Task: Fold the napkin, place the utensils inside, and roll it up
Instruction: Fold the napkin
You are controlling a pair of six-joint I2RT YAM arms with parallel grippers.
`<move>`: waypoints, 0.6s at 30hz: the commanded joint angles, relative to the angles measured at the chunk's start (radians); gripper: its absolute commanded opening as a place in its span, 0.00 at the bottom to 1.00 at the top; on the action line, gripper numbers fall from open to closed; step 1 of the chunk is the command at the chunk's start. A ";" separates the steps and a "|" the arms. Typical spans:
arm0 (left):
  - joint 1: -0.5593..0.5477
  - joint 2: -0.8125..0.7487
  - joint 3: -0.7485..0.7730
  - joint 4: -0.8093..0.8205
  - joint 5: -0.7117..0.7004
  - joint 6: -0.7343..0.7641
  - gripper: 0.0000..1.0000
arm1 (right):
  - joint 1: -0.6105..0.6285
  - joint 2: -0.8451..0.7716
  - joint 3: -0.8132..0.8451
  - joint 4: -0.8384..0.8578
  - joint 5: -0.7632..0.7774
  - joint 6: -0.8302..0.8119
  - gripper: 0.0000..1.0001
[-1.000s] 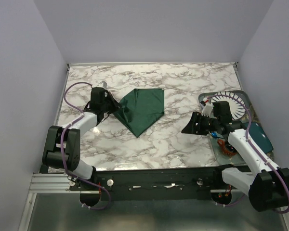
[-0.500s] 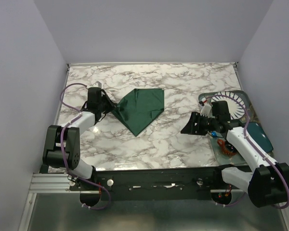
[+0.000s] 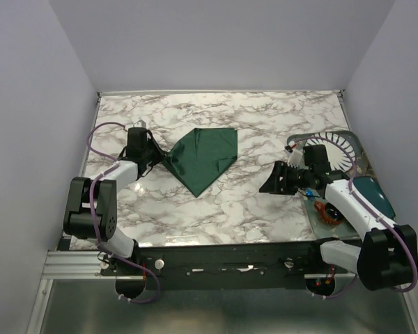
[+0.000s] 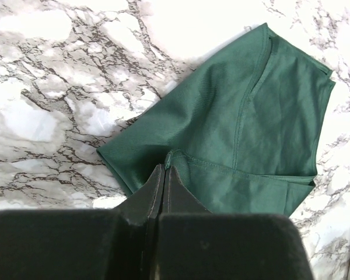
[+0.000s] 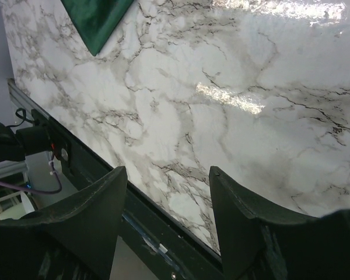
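Napkin [image 3: 203, 158] corner farther left, pinched between left fingers [image 4: 141, 203]; right fingers [image 5: 87, 216] apart, empty; teal dish [image 3: 373, 195] on tray [image 3: 313, 221].

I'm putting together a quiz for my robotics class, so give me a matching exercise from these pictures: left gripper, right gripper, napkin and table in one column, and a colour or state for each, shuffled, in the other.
Column one:
1. left gripper
2. right gripper
3. napkin
4. table

Column two:
A. white marble with grey veins
B. open, holding nothing
C. dark green, folded over on itself
D. shut on a corner of cloth

Pairs: 1-D, 2-B, 3-C, 4-A.
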State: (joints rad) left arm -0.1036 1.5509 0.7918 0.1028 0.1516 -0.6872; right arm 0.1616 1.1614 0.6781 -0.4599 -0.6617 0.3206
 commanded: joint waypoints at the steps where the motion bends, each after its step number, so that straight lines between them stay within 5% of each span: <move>1: 0.013 0.012 0.012 0.003 -0.049 -0.011 0.07 | -0.005 0.043 0.021 0.061 -0.048 0.004 0.67; 5: 0.013 -0.029 0.041 -0.029 -0.078 0.001 0.32 | 0.010 0.101 0.041 0.136 -0.069 0.026 0.67; 8: 0.010 -0.093 0.096 -0.101 -0.125 0.031 0.39 | 0.052 0.190 0.104 0.182 -0.070 0.054 0.67; 13: 0.010 -0.164 0.132 -0.213 -0.135 0.078 0.41 | 0.090 0.322 0.222 0.262 -0.069 0.123 0.67; 18: 0.001 -0.138 0.104 -0.158 0.096 0.037 0.30 | 0.124 0.475 0.405 0.276 -0.050 0.166 0.66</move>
State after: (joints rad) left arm -0.0975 1.3838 0.9104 -0.0498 0.0708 -0.6388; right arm 0.2558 1.5265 0.9390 -0.2539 -0.7074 0.4232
